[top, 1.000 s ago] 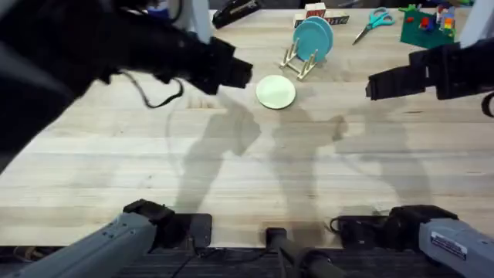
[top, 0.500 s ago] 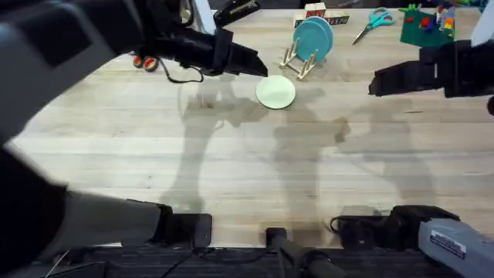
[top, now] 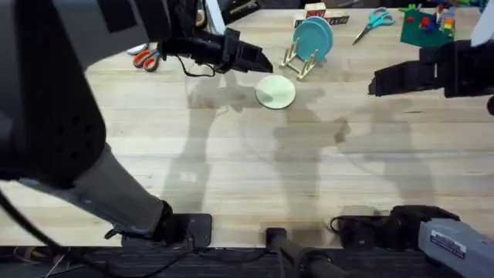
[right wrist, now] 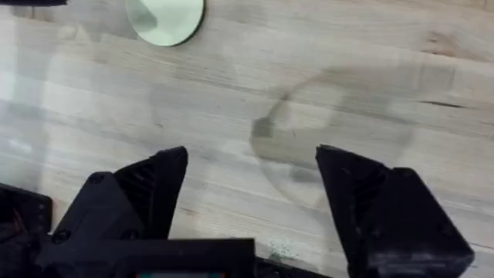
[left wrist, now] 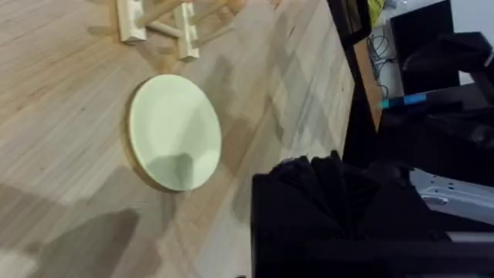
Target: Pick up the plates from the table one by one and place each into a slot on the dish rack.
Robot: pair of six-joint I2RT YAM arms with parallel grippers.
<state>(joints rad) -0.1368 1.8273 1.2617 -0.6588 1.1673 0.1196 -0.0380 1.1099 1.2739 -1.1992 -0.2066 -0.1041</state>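
The cream plate [top: 275, 92] lies flat on the table [top: 231, 170] just beside the rack [top: 297, 63], which holds 2 teal plates [top: 312, 37]. The left gripper [top: 258, 63] hovers near; its jaws are shut. The right gripper [right wrist: 251, 189] stands open. A flat plate may slide into the rack when gripped.

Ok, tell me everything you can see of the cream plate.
The cream plate is a small, flat, round disc, pale cream-yellow, plain and smooth like plastic. It lies flat on the table, just in front of the rack, apart from it. Nothing touches it but the wood; a shadow falls across part of it. The left gripper hovers close beside it, not yet holding it. The left wrist view shows the same: flat, whole, near the rack's base.
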